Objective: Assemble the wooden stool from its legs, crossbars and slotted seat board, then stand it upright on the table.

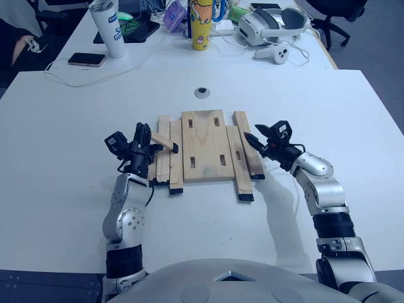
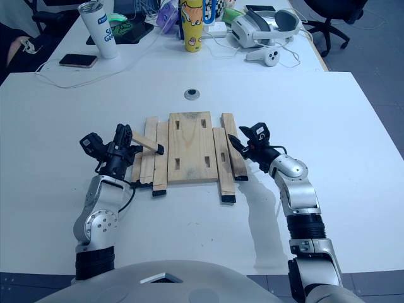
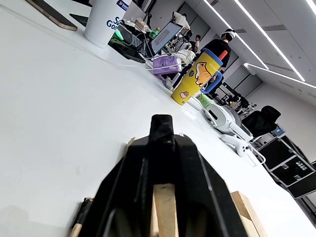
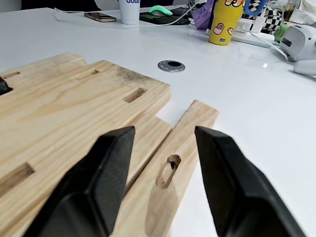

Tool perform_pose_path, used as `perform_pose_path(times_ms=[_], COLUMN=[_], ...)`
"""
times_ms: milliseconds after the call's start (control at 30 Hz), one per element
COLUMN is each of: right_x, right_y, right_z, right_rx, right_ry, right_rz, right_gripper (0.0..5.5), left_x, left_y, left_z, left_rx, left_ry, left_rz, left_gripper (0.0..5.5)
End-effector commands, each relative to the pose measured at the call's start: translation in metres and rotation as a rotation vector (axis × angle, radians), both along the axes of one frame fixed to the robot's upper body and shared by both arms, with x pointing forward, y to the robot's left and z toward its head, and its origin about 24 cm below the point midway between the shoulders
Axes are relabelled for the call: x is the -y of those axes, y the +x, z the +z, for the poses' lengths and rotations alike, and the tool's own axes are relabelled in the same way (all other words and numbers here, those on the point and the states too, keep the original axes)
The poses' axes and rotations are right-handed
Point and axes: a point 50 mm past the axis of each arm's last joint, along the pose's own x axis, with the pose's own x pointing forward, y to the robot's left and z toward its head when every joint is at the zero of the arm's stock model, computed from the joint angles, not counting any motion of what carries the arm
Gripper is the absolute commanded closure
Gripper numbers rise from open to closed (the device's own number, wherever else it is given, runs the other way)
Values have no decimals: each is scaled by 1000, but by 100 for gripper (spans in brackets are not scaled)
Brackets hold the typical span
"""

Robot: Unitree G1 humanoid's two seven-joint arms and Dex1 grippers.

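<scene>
The slotted seat board (image 1: 202, 146) lies flat in the middle of the white table (image 1: 76, 126). Two wooden legs (image 1: 169, 163) with black feet lie along its left side, and two more legs (image 1: 243, 158) along its right. My left gripper (image 1: 149, 146) hovers at the left legs, shut on a short crossbar (image 1: 164, 142) that points toward the board; the same crossbar (image 3: 165, 212) sits between its fingers in the left wrist view. My right gripper (image 4: 163, 136) is open just above the outer right leg (image 4: 173, 168), its fingers (image 4: 106, 182) straddling the leg's oval slot.
A round cable grommet (image 1: 202, 93) sits behind the board. On the far desk stand a white tumbler (image 1: 107, 25), a phone (image 1: 86, 59), a yellow cup (image 1: 201, 25), a headset (image 1: 271, 25) and a controller (image 1: 276, 54). Bare table lies on both sides and in front.
</scene>
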Motion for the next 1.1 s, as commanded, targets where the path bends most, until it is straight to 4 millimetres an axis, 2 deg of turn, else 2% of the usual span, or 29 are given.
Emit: perform_pose_path(times_ms=[33,267,367,467,700,900,1100], right_x=[-2,-4,-6,-8,-17,-26,-31], right_y=[2,-2,-5,-11,-20,-22,-20], right_z=[3,1,-2,-4,-11,-14,-17], right_rx=[4,-14,-31,-47,-80,-91,-87], right_ry=[-9,-13,-18,-15,-18,-20,-46], right_rz=[9,12,15,14,17,28,35], right_gripper=[324,324,324,324,324,324,324], left_x=[-2,12,13,9,7,10,17], left_y=[-3,-10,-17,-26,-35,-24,-15], left_z=[-15,-16,-19,-25,-26,-14,-15], left_rx=[-125,-189,-224,-282,-332,-282,-295], left_ry=[178,461,517,512,469,482,464], left_rz=[5,-130,-140,-123,-93,-85,-100], left_gripper=[509,509,509,509,509,509,509])
